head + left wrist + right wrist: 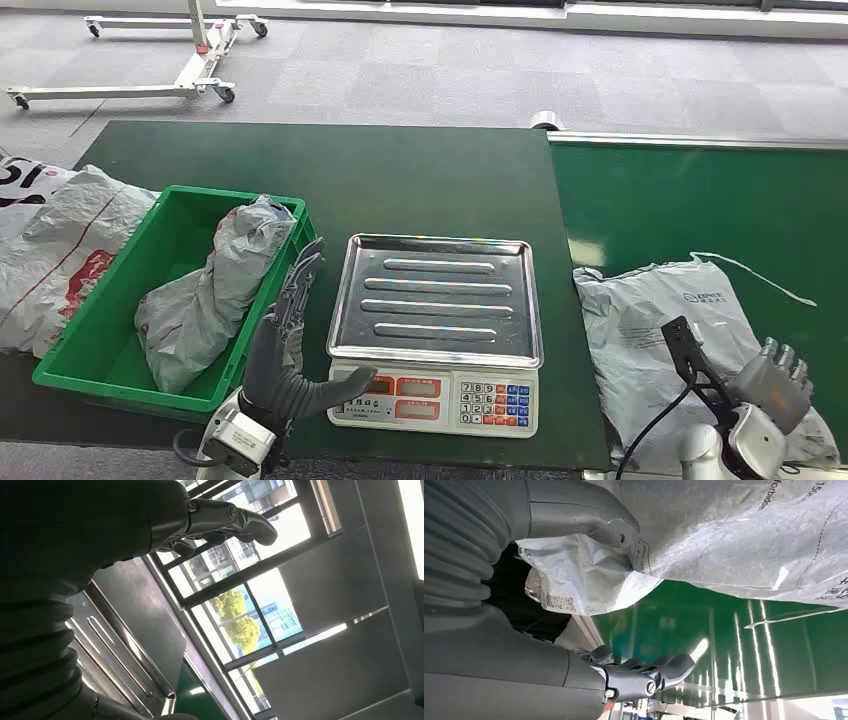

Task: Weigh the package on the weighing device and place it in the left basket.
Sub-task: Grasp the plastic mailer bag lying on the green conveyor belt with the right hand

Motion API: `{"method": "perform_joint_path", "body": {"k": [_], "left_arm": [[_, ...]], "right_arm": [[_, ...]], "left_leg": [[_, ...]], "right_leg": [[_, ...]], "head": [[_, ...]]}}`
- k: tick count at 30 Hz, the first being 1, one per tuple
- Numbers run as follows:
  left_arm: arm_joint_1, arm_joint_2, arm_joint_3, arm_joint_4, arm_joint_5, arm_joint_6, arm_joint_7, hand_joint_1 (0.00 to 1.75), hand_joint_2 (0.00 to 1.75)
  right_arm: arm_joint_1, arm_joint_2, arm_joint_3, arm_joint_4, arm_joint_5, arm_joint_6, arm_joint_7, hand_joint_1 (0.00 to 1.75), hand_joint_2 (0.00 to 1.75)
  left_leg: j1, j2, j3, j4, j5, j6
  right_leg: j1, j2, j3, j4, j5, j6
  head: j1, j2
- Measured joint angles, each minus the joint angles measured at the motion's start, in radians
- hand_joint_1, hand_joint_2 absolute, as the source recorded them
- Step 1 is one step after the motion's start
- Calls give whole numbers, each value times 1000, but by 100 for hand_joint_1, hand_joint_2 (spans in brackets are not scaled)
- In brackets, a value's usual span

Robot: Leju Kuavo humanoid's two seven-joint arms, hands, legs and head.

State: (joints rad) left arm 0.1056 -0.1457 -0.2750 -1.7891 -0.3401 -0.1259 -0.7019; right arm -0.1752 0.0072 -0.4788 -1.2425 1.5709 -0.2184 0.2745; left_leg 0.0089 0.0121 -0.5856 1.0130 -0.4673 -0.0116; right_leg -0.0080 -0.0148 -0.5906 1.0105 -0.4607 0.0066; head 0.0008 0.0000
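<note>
A grey plastic package (655,325) lies on the green belt to the right of the scale. My right hand (775,385) is at its near right corner. In the right wrist view the package's (724,540) corner hangs between the thumb (589,515), which touches it, and the fingers (649,677), which stay apart from it. The scale (435,395) has a bare steel tray (437,295). My left hand (290,340) stands open with fingers pointing up, between the scale and the green basket (95,320). The left wrist view has my left hand (220,522) beside the tray (120,650).
Another grey package (215,290) lies in the green basket. White sacks (50,250) are piled left of the basket. The dark green table (400,180) meets the brighter green belt (700,200) on the right. A white wheeled frame (190,60) stands on the floor beyond.
</note>
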Motion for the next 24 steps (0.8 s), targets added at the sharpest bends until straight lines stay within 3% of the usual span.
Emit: {"method": "perform_joint_path", "body": {"k": [3,6,8,13,20,24], "left_arm": [[-1,0,0,1,-1,2,0,0,175],[-9,0,0,7,-2,19,0,0,175],[-14,0,0,13,-2,31,0,0,175],[-15,0,0,17,-2,37,0,0,175],[-15,1,6,17,-2,41,0,0,175],[-15,2,10,17,-1,45,0,0,175]], "right_arm": [[2,2,2,0,-39,51,-51,0,175],[22,5,39,6,-183,273,-237,0,175],[42,9,91,12,-246,369,-300,0,175],[54,13,183,14,-283,366,-272,0,175],[50,7,232,19,-288,368,-269,0,175],[40,4,248,30,-289,367,-269,175,175]], "left_leg": [[0,0,0,0,0,0],[0,0,0,0,0,0],[0,0,0,0,0,0],[0,1,0,0,0,0],[0,1,0,0,0,0],[0,1,0,0,0,0]], "right_leg": [[0,0,0,0,0,0],[1,0,0,0,0,0],[1,0,0,0,0,0],[2,0,0,0,0,0],[1,1,0,0,0,0],[1,1,0,0,0,0]], "head": [[0,0],[0,0],[0,0],[0,0],[0,0],[0,0]]}}
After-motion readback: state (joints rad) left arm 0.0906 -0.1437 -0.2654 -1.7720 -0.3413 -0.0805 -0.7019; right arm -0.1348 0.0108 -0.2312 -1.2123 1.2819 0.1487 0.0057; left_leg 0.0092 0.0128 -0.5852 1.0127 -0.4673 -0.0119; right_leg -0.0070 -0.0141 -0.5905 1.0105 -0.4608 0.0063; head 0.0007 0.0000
